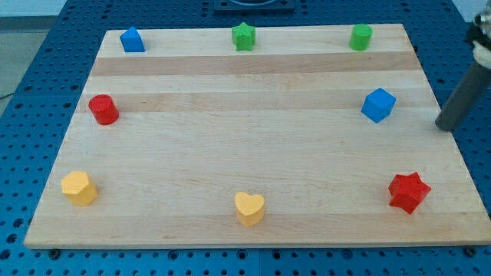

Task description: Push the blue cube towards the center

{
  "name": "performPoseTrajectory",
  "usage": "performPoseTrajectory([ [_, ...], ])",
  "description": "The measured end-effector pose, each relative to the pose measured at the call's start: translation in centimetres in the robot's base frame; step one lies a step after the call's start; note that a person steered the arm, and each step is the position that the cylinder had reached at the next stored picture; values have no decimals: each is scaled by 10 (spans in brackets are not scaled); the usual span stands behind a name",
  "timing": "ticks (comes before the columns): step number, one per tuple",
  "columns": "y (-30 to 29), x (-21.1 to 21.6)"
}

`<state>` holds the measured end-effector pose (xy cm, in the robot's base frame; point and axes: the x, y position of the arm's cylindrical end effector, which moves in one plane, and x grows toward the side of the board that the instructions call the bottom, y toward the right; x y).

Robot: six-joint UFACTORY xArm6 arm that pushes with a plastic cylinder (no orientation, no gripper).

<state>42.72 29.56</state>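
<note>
The blue cube point(378, 105) sits on the wooden board point(253, 138) near its right edge, a little above mid-height. My tip point(443, 126) is the lower end of the dark rod that enters from the view's right. It is to the right of the blue cube and slightly lower, apart from it, at the board's right edge.
A blue triangular block point(132, 40), a green star point(243, 37) and a green cylinder-like block point(360, 37) line the top edge. A red cylinder point(103, 110) is at the left. A yellow block point(80, 188), a yellow heart point(249, 208) and a red star point(408, 192) line the bottom.
</note>
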Motion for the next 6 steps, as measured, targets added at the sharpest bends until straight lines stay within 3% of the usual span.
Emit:
performPoseTrajectory([
  [1,-30,-50],
  [2,-102,-57],
  [3,-102,-61],
  [5,12,-54],
  [6,-10,-23],
])
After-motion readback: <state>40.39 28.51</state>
